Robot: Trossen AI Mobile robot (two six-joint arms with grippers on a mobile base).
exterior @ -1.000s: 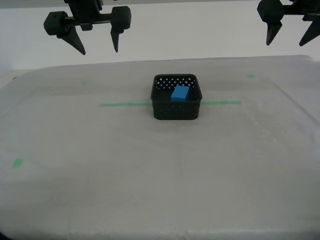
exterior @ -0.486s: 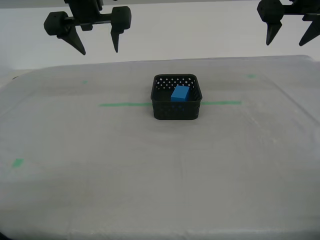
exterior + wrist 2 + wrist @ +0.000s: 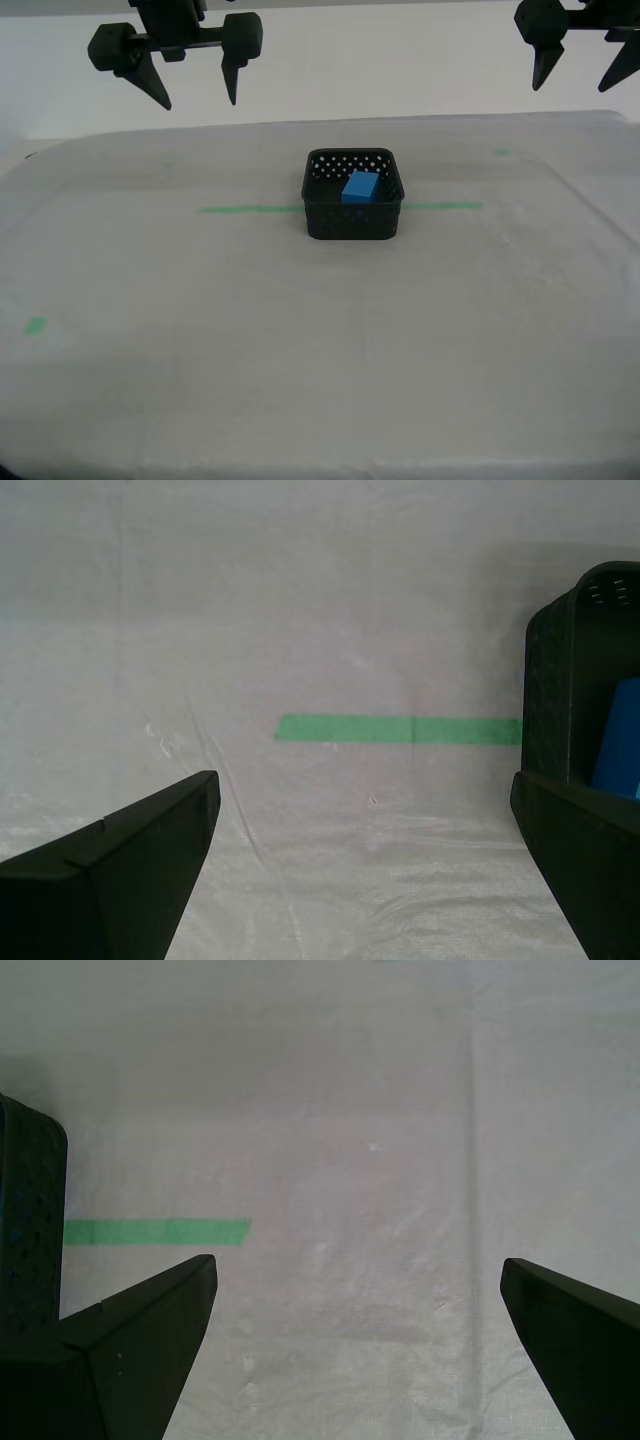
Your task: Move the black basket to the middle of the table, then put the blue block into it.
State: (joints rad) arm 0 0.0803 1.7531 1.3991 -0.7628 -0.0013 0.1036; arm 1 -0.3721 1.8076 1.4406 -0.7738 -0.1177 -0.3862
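Sitting in the basket (image 3: 354,195) at mid-surface (image 3: 320,340), astride the green tape line (image 3: 250,209), the block (image 3: 360,187) looks already delivered. My first gripper (image 3: 355,1350) and my second gripper (image 3: 365,870) hang high and apart from it, jaws wide open, holding nothing. The one risk I judge left: a careless arm descent clipping the basket's rim and shoving it off centre.

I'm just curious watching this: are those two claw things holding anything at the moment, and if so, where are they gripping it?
Nothing is held. Both end effectors hang open above the table; the blue block lies in the black basket.
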